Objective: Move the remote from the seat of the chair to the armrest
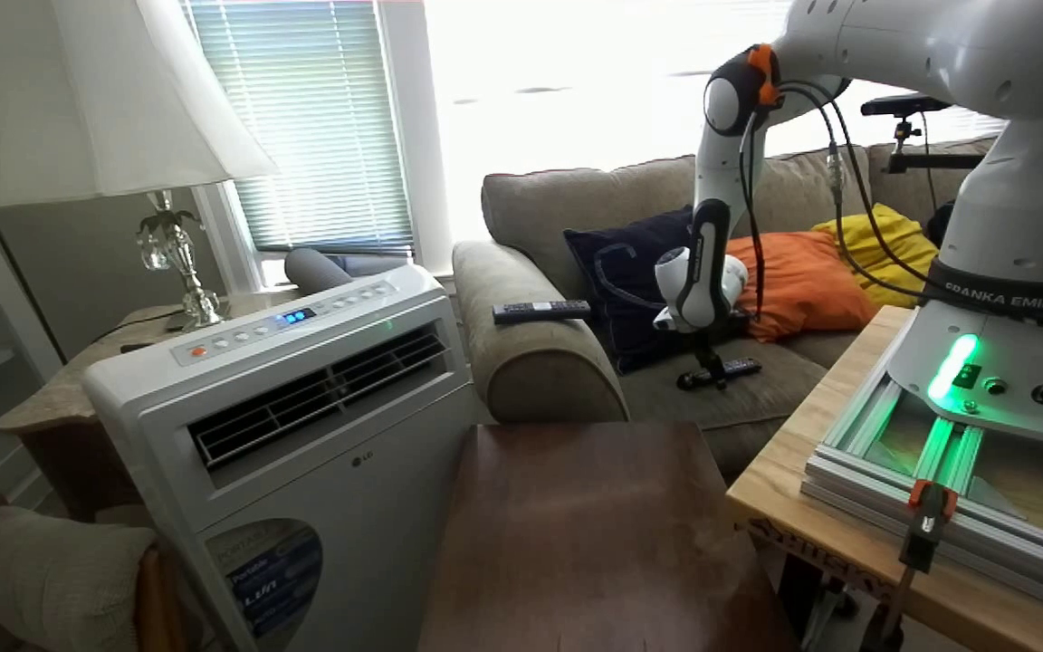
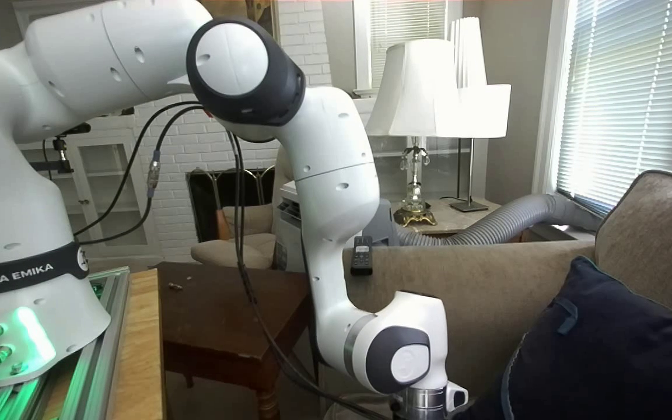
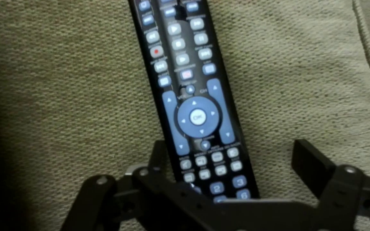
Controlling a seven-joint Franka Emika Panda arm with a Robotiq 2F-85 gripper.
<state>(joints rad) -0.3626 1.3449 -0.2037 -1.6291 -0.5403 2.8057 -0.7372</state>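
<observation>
Reach looks mostly done; grasp, lift, carry and release all left, by my reckoning. Remote (image 3: pixel 198 117) lies buttons up on the seat (image 1: pixel 666 398), between my fingers (image 3: pixel 313 166). Jaws spread wide, holding nothing: one finger just by the remote's left edge in the wrist view, the opposite one well off its right edge. Depth reads poorly there, so I can't tell whether the nearer finger touches, nor whether I'm low enough to pinch. On the armrest (image 1: pixel 544 355), in both exterior views, lies a second remote (image 1: pixel 541 312), well apart from mine; I don't count it as the job done. Left to do, I judge: centre, pinch, raise, cross over, set down, let go
</observation>
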